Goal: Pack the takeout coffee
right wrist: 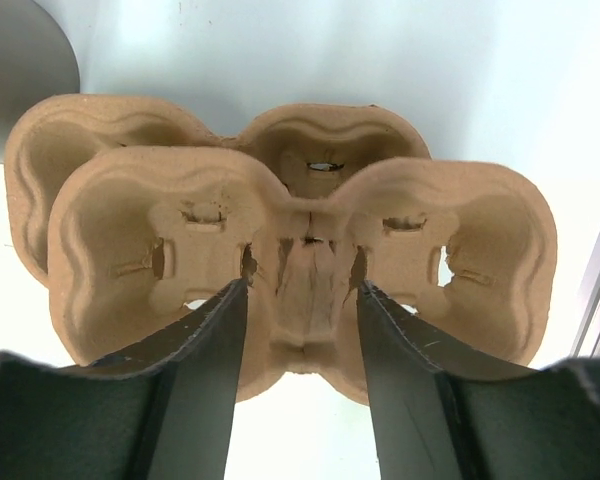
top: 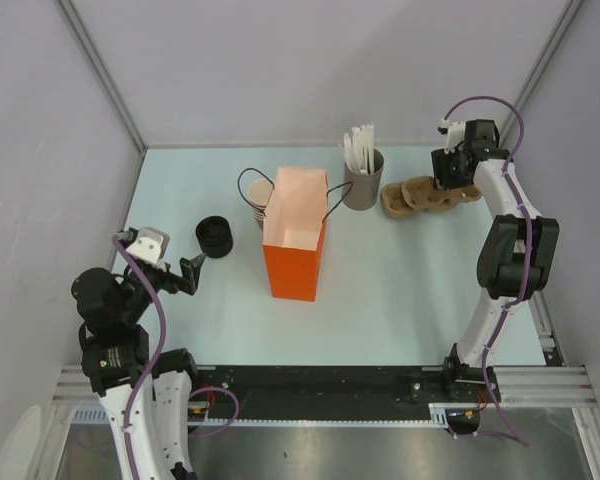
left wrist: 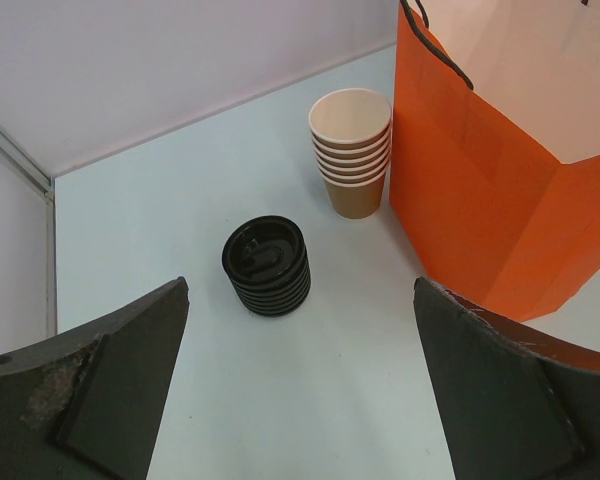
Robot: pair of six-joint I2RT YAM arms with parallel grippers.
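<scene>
Over at the far right of the table, about two o'clock from the orange bag (top: 292, 262), the right gripper (right wrist: 302, 285) hangs over a pile of pulp cup carriers (right wrist: 130, 260). Its jaws stand partly apart on either side of the top carrier's centre ridge. I cannot tell whether they pinch it or merely flank it. That ridge looks like the natural handle for lifting one tray.

At the bag's nine o'clock, the left gripper (top: 190, 272) is spread wide with nothing in it, facing the stack of black lids (left wrist: 267, 265). The stack of lidless cups (left wrist: 352, 150) stands at the bag's eleven o'clock, just beside it. The bag is upright with its mouth open to the ceiling, ready for loading from above.

No lidded takeout coffee shows anywhere I can see, so its axis and heading can't be told. I'd guess it has yet to be made up.
</scene>
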